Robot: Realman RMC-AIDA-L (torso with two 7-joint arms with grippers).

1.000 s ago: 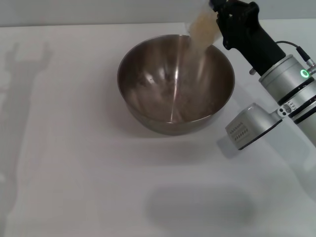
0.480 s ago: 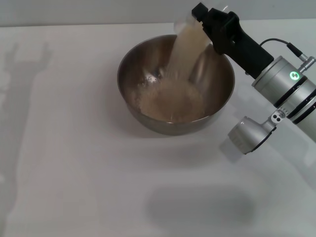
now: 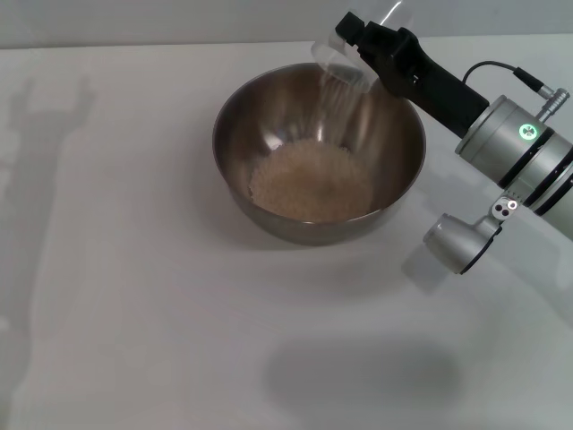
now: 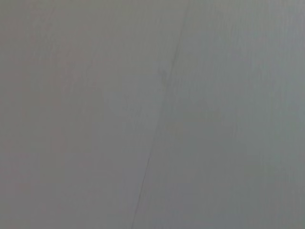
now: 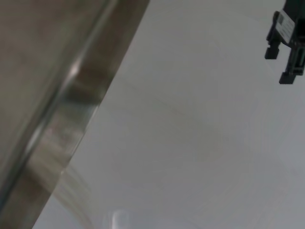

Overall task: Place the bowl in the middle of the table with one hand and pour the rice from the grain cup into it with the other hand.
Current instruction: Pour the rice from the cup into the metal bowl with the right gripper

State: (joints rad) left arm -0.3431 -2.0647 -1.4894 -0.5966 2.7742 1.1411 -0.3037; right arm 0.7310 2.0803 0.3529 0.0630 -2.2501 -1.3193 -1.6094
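While tipped, grain cup [image 3: 351, 55] in right gripper [image 3: 363, 49]

The right gripper [image 3: 358, 40] is matte black; behind it sit a silver wrist with a green light and a black cable.

The small clear plastic grain cup [image 3: 358, 55] is partly hidden by the black right gripper [image 3: 363, 45] at twelve o'clock; its top is cut off.

The left wrist view is a featureless grey blur.
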